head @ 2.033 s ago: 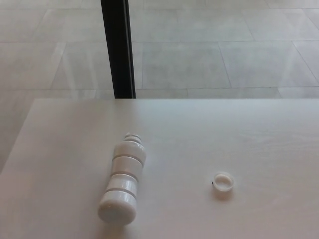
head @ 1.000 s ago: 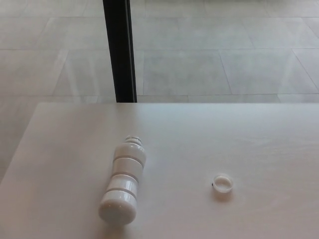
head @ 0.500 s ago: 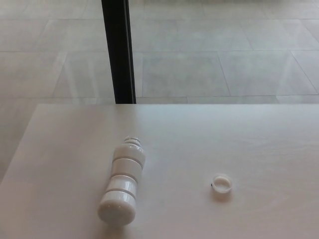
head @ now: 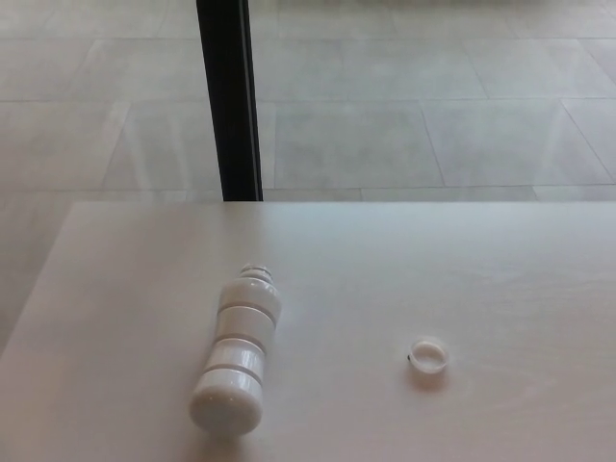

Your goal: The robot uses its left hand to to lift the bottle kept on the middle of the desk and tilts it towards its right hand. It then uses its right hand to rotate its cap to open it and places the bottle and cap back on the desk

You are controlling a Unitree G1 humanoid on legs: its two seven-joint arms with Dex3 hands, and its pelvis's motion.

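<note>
White plastic bottle (head: 237, 361) lying on its side on desk (head: 481, 279), ribbed body, open neck pointing away toward far edge. Cap (head: 429, 354) sitting off to bottle's right, well apart, hollow side up; small ring shape, thin wall. Judging from this, uncapping is done and both things are set down. Neither hand showing in view, so finger state cannot be told and no hand-relative placing is possible. Desk pale, matte, smooth. Dark post (head: 229, 96) standing beyond desk on grey tiled floor (head: 404, 115).
</note>
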